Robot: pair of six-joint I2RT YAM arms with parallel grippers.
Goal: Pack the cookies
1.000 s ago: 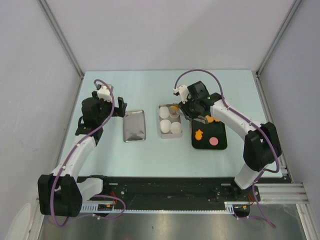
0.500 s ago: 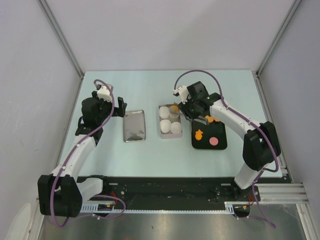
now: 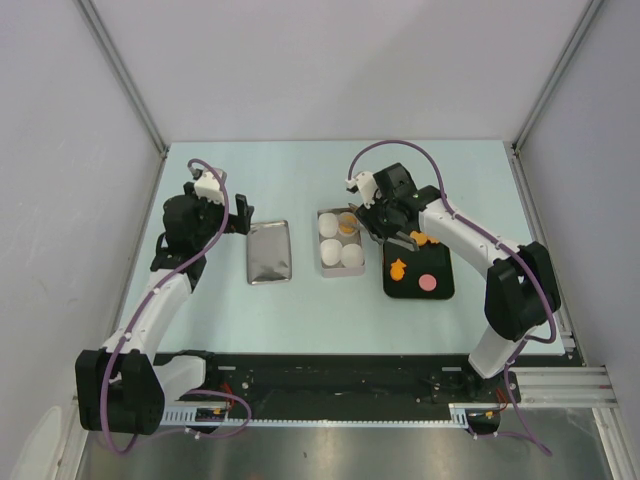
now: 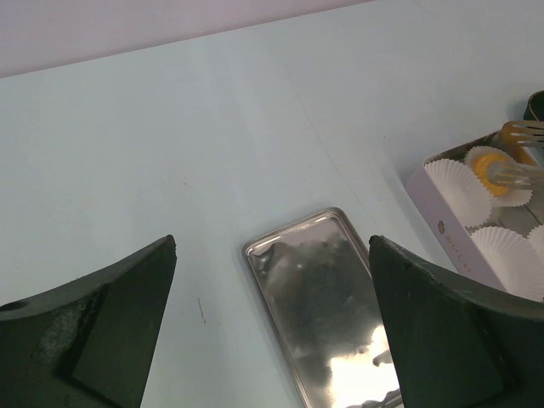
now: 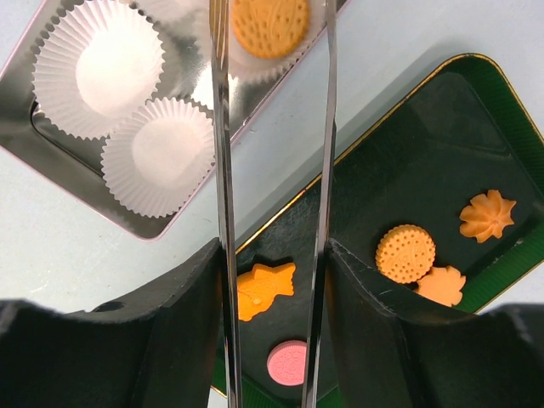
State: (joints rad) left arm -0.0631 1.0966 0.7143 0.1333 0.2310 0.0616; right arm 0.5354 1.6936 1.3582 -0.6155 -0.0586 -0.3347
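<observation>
One round orange cookie (image 5: pixel 270 25) lies in a white paper cup in the far right corner of the silver tin (image 3: pixel 339 270). My right gripper (image 5: pixel 272 81) hovers over it, open; its two long metal blades stand on either side of the cookie with a gap. On the black tray (image 5: pixel 399 170) lie more cookies: an orange fish shape (image 5: pixel 265 289), a pink round one (image 5: pixel 287 363), a round orange one (image 5: pixel 405 253) and two orange flowers (image 5: pixel 488 215). My left gripper (image 4: pixel 272 323) is wide open and empty above the tin's lid (image 4: pixel 327 293).
The tin holds three more paper cups (image 5: pixel 98 81), all empty. The shiny lid (image 3: pixel 269 251) lies flat to the left of the tin. The black tray (image 3: pixel 440 262) sits right of the tin. Grey walls surround the pale table.
My right gripper's blades have spread apart, and the round orange cookie now rests free in its paper cup. The left arm has not moved.
</observation>
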